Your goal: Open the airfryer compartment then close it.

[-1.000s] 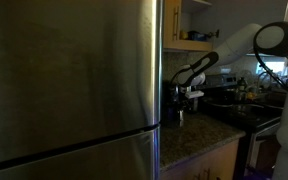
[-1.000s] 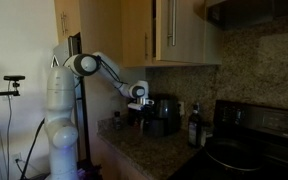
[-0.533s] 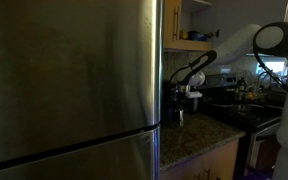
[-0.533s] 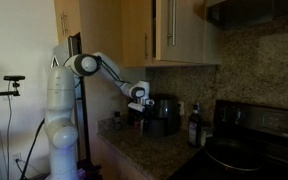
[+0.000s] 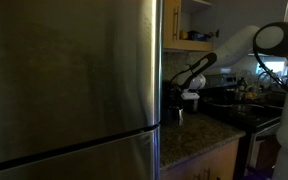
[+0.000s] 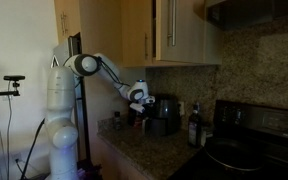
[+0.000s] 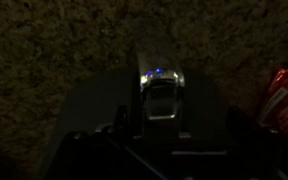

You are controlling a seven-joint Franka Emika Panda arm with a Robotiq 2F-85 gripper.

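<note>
Black airfryer [image 6: 165,116], speckled brown granite counter [image 6: 144,152], white arm [image 6: 62,115], possibly a red packet [image 7: 286,95].

Opposite exteriors share airfryer [image 6: 164,115], wrist close overhead

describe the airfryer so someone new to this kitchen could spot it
Find the wooden upper cabinets beside the stove in an exterior view. On the granite counter beneath stands the airfryer, the only squat black box, bulkier than the bottle beside it.
</note>
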